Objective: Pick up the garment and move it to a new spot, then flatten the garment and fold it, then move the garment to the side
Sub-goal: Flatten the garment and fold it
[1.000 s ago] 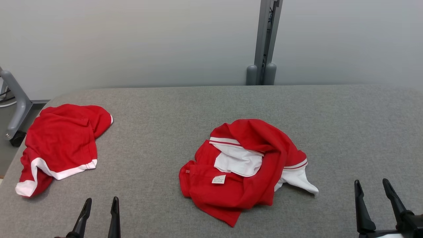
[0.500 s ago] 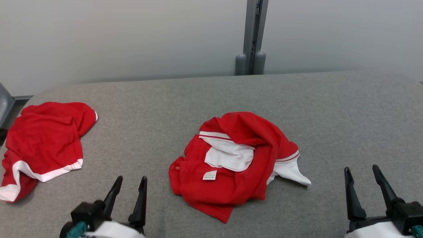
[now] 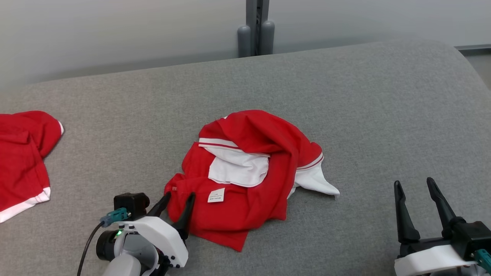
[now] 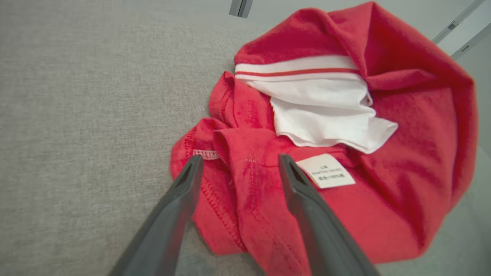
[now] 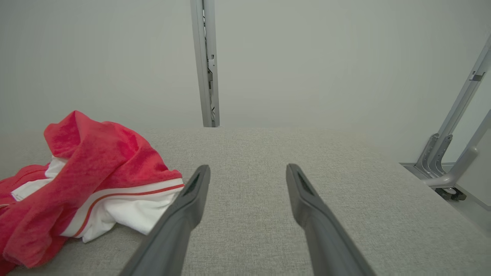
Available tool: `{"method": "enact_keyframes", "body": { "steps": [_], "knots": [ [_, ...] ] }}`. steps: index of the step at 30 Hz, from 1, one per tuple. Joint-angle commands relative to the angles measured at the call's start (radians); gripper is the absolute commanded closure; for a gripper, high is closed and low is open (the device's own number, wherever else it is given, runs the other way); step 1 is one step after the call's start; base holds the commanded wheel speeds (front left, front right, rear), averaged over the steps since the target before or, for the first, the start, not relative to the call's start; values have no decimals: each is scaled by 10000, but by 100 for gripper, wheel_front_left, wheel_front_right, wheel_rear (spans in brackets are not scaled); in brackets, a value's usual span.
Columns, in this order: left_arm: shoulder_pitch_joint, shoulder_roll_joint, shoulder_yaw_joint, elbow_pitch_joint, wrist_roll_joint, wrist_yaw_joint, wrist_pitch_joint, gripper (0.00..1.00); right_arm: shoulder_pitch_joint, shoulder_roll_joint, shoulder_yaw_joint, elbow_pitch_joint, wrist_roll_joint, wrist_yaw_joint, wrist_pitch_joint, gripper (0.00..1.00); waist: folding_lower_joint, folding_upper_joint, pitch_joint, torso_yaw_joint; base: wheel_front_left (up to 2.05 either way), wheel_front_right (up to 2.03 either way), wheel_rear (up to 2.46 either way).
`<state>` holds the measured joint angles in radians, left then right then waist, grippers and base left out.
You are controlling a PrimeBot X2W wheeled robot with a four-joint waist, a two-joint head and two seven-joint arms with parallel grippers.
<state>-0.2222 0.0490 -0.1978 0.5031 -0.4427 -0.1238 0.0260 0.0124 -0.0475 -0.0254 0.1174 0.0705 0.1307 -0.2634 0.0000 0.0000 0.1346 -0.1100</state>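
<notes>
A crumpled red garment [image 3: 264,153] with white panels and a small white label lies in a heap at the middle of the grey padded table [image 3: 364,107]. My left gripper [image 3: 179,196] is open at the heap's near left corner, its fingers straddling a red fold [image 4: 238,180] by the hem. In the left wrist view the garment [image 4: 414,130] spreads up and right of those fingers. My right gripper [image 3: 413,183] is open over bare table, right of the heap, with nothing between its fingers. The right wrist view has the garment [image 5: 96,153] at left and my right gripper [image 5: 247,170] apart from it.
A second red garment with white trim [image 3: 23,153] lies at the table's left edge. A grey post [image 3: 256,27] stands against the pale wall behind the table. The table's right edge curves away near a metal frame [image 5: 452,153].
The camera has swung right and down, so everything shifted left in view. My left gripper has moved forward and right to the garment's near left corner. Both grippers stay open.
</notes>
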Motion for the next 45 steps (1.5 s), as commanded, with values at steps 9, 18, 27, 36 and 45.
{"method": "enact_keyframes", "body": {
  "steps": [9, 18, 27, 36, 45],
  "knots": [
    [-309, 186, -227, 747, -223, -44, -131, 0, -184, -55, -84, 31, 97, 1, -23, 0, 0, 0, 119, -47, 0, 0, 0],
    [-483, 204, -645, 897, -333, -62, -474, 0, -197, -55, 2, 63, 93, 1, -23, 0, 0, 0, 119, 34, 0, 0, 0],
    [-744, 246, -917, 1255, -419, -73, -663, 55, -253, -55, 52, 155, 186, 1, -23, 0, 0, 0, 199, -209, 0, 0, 0],
    [-1134, 362, -738, 820, -881, -67, -1284, 100, -169, -55, -46, 227, 269, 1, -23, 0, 0, 0, 119, -247, 0, 0, 0],
    [-2915, 646, -134, 170, -739, 418, -2202, 100, -264, -55, 43, 325, 335, 1, -23, 0, 0, 0, -45, -148, 0, 0, 0]
  ]
}}
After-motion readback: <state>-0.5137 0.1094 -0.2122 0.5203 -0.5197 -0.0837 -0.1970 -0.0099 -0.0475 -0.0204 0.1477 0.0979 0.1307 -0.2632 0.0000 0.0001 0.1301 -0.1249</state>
